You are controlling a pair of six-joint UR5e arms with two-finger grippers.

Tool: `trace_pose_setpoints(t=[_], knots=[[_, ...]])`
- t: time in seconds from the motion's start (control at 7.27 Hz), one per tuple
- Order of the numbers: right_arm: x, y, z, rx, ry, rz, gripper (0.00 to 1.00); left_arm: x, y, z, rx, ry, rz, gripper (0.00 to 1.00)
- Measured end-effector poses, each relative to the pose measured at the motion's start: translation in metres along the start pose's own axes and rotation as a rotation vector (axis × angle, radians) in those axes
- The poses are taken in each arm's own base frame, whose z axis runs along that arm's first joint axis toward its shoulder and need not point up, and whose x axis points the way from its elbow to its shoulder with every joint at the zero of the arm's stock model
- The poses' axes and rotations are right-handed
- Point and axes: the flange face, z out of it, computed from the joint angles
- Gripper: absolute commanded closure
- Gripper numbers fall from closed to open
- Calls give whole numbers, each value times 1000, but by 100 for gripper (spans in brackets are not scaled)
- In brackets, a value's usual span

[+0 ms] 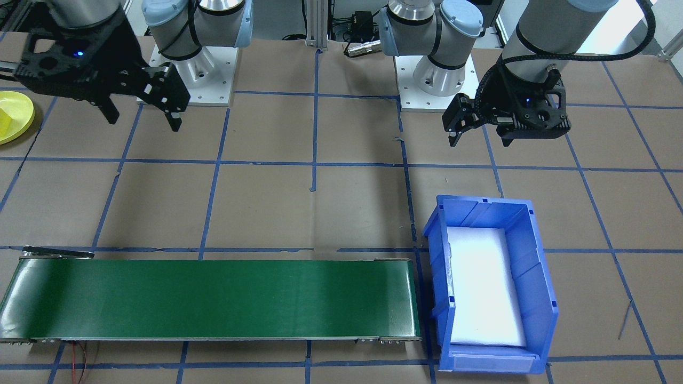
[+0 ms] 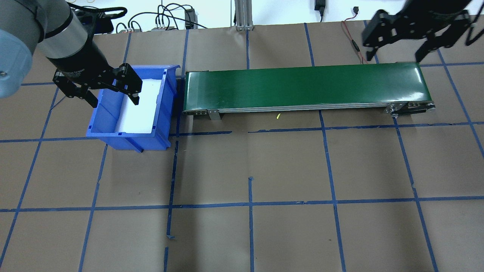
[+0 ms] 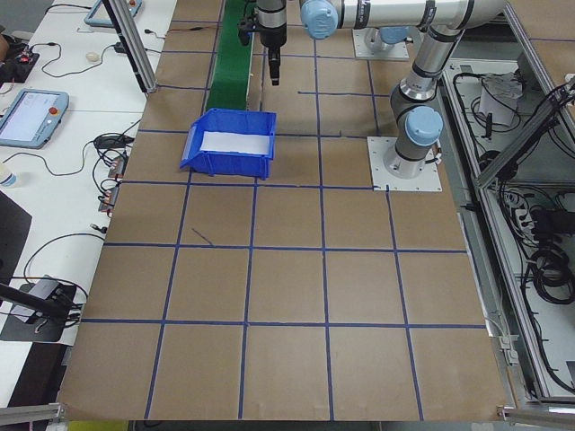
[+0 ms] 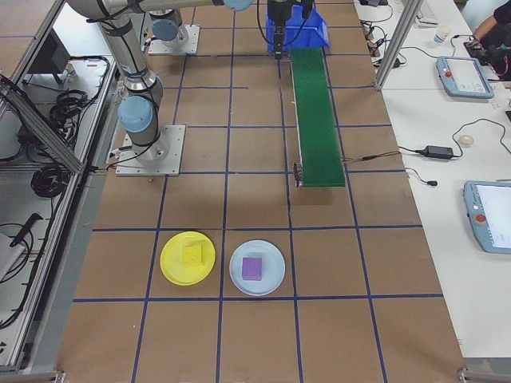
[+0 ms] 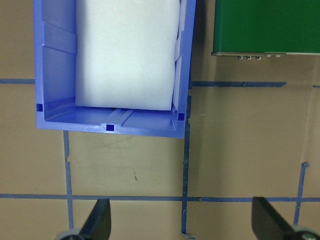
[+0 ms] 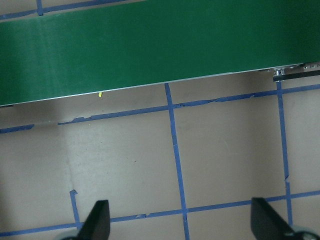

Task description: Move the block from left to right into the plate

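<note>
A yellow block (image 4: pixel 193 254) lies in the yellow plate (image 4: pixel 172 267) on the table beyond the belt's right end. The plate (image 1: pixel 16 104) also shows at the front-facing view's left edge, with the block (image 1: pixel 5 121) on it. My left gripper (image 2: pixel 113 100) hangs open and empty above the bare table just in front of the blue bin. In the left wrist view, the left gripper (image 5: pixel 184 222) has its fingers spread over bare table in front of the bin (image 5: pixel 115 125). My right gripper (image 2: pixel 393 51) is open and empty, high by the green conveyor's (image 2: pixel 302 88) right end.
The bin holds only a white foam pad (image 1: pixel 483 288). A pale blue plate (image 4: pixel 271 279) with a purple block (image 4: pixel 253 268) sits beside the yellow plate. A tiny yellow crumb (image 2: pixel 278 116) lies by the conveyor. Blue tape lines grid the brown tabletop.
</note>
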Motion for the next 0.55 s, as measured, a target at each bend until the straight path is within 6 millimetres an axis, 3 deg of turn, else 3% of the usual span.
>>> trace_pose_setpoints(t=[0.14,0.55], knots=[[-7,3,10,-20,7,2,0,0,0,0,0,1,0,0],[-10,4,16,-29,23,1,0,-1,0,0,0,1,-2,0]])
